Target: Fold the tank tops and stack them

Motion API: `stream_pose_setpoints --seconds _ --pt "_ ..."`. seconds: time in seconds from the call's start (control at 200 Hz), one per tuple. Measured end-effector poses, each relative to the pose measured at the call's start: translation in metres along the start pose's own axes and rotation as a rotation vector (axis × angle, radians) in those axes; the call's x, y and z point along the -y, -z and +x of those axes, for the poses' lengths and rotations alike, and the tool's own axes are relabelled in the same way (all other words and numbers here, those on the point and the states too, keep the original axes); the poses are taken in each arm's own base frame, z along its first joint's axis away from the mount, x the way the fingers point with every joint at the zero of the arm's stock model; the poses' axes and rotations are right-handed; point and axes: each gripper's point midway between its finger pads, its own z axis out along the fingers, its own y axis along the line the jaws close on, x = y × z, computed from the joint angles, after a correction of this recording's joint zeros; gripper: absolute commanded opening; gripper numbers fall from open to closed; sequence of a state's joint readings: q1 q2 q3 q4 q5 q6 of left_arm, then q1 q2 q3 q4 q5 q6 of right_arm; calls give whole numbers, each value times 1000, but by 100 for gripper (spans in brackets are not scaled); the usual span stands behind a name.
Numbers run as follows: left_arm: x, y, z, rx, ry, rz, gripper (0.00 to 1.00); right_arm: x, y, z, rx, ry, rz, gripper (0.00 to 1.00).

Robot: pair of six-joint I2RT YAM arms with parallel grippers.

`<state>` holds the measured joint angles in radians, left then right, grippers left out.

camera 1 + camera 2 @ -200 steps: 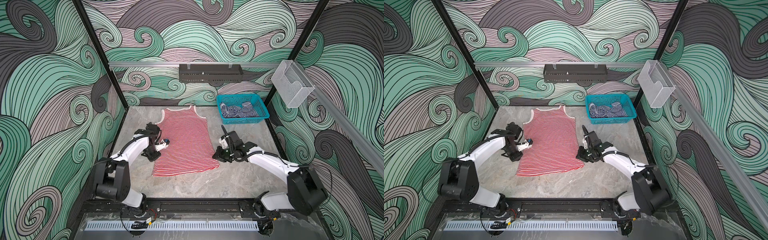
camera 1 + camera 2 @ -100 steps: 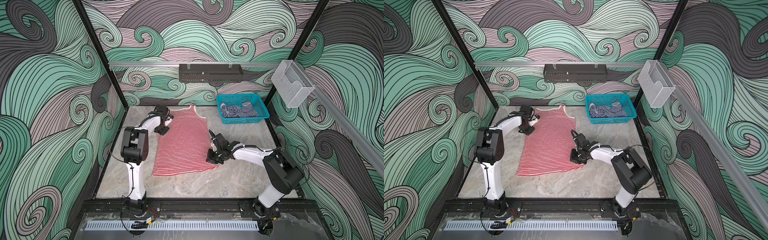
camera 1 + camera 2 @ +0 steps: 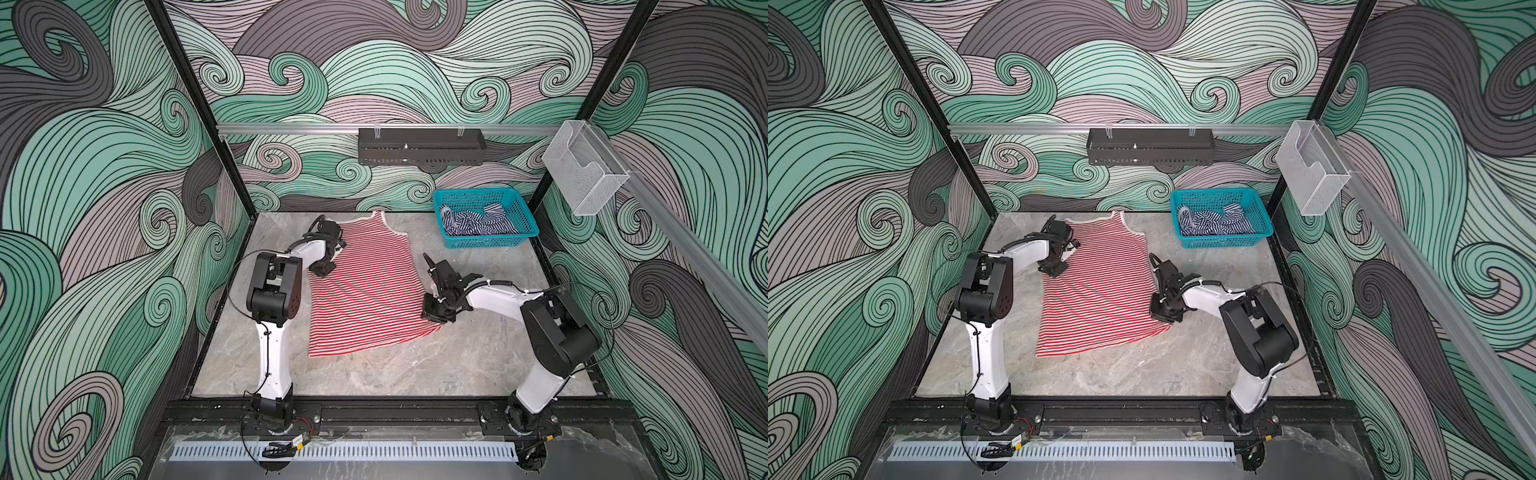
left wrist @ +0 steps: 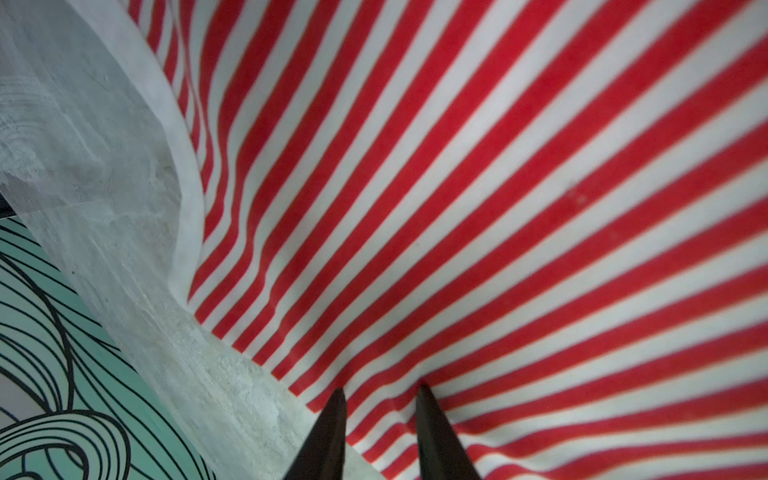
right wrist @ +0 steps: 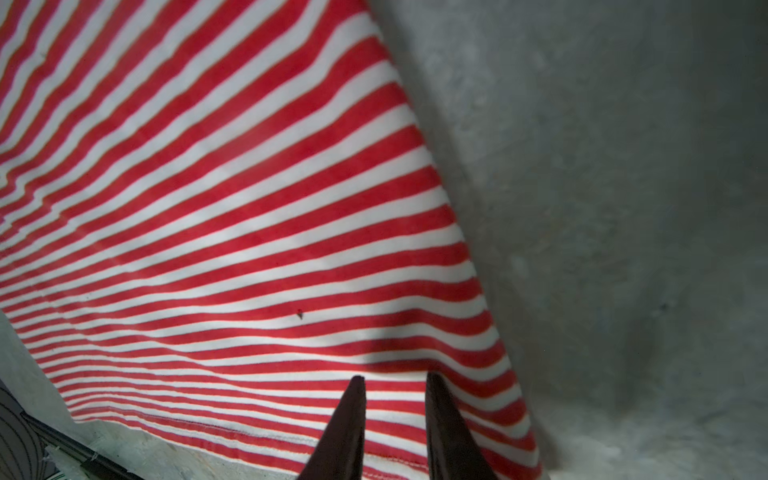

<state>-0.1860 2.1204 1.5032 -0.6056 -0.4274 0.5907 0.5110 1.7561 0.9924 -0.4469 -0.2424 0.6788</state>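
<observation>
The red-and-white tank top (image 3: 365, 291) (image 3: 1100, 291) lies spread flat on the table, straps toward the back wall. My left gripper (image 3: 322, 271) (image 3: 1054, 272) rests on its left edge just below the armhole. In the left wrist view the tips (image 4: 380, 390) stand a little apart, pressing on lightly puckered striped cloth (image 4: 498, 208). My right gripper (image 3: 433, 318) (image 3: 1160, 318) sits on the right edge near the hem. Its tips (image 5: 395, 378) are also apart over flat cloth (image 5: 208, 208). The navy-and-white tank top (image 3: 478, 224) (image 3: 1214, 222) lies crumpled in the teal basket (image 3: 486, 241) (image 3: 1225, 242).
The basket stands at the back right of the grey marble table (image 3: 457, 365). A black tray (image 3: 419, 145) hangs on the back wall and a clear holder (image 3: 584, 178) on the right rail. Bare table lies in front of the red top's hem.
My left gripper has moved from the middle of the top's left edge up to the armhole. My right gripper has stayed by the right edge near the hem and its jaws have parted.
</observation>
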Motion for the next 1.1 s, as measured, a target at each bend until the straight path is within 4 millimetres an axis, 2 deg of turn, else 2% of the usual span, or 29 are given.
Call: stream_pose_setpoints --seconds 0.165,0.375,0.435,0.506,0.581,0.646,0.756,0.846,0.946,1.101 --pt "16 8 35 -47 -31 14 31 12 2 -32 7 -5 25 32" --pt "48 25 85 -112 -70 104 32 14 3 -79 33 19 94 33" --pt "56 32 97 -128 -76 131 33 12 9 -90 53 30 108 34" --pt "56 43 102 -120 -62 140 34 7 19 -98 76 45 116 37" --pt "45 58 96 -79 -22 126 35 -7 31 -100 103 79 103 40" --pt "31 73 84 -30 22 111 36 -25 42 -94 120 120 84 42" --pt "0 96 52 79 105 66 36 -64 53 -67 127 217 41 45" --pt "-20 105 31 134 155 43 36 -94 52 -41 116 285 0 50" --pt "-33 97 4 162 189 49 36 -110 42 -13 87 321 -26 51" --pt "-36 56 -33 136 190 82 35 -109 20 24 17 325 -9 51"
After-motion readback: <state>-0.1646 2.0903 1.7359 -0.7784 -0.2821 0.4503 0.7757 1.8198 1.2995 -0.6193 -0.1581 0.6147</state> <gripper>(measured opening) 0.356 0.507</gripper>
